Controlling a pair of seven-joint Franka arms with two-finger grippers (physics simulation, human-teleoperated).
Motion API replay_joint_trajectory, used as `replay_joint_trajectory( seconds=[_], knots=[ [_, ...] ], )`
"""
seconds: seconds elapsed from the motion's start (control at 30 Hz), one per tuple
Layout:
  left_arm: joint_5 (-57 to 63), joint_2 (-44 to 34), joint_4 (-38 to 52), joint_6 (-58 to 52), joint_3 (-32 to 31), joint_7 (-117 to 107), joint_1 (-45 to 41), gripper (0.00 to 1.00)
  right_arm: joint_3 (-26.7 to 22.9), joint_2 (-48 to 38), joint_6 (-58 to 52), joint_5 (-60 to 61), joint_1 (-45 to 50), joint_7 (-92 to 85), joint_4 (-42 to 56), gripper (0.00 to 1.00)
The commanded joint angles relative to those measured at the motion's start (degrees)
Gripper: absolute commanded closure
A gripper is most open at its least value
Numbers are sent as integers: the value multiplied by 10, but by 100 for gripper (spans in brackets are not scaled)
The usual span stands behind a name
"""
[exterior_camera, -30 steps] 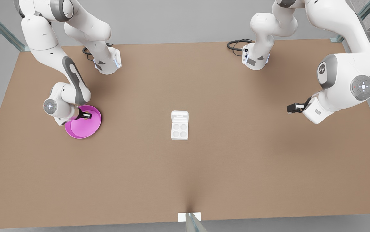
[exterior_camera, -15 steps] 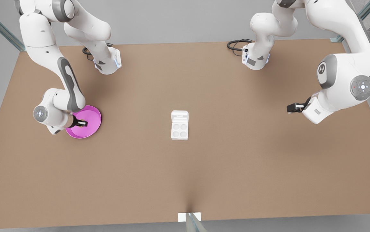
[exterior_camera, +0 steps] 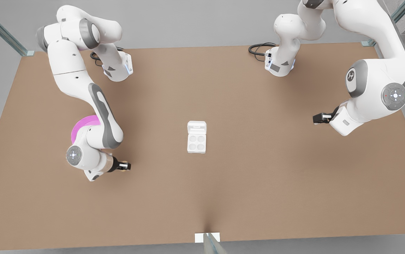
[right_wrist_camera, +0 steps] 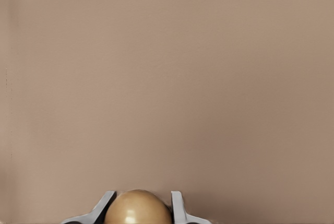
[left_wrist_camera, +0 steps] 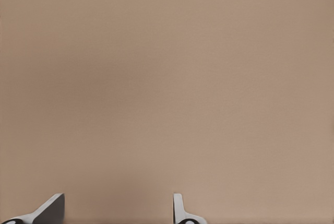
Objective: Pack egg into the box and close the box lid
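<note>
The right pincer (exterior_camera: 127,165) pinched the smooth tan-brown egg (right_wrist_camera: 138,208) above the tabletop (exterior_camera: 258,183); the left pincer (exterior_camera: 316,118) waited, spread.

Right wrist view. The tan-brown egg (right_wrist_camera: 138,208) is held between the two grey fingers (right_wrist_camera: 102,208) of the right end effector (right_wrist_camera: 139,209), one finger pressed against each side of the shell. Beyond the egg, the plain brown table (right_wrist_camera: 167,78) is seen, evenly lit and slightly shaded along one side.
</note>
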Motion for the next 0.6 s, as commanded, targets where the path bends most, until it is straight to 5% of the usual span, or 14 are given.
replay_joint_trajectory(
  seconds=[0.0,0.57],
  knots=[
    [0,0,0,0,0,0,0,0,0,0,1,1,10,16,0,42],
    [0,-3,-8,2,0,0,-3,0,0,31,83,149,260,165,21,41]
  ],
)
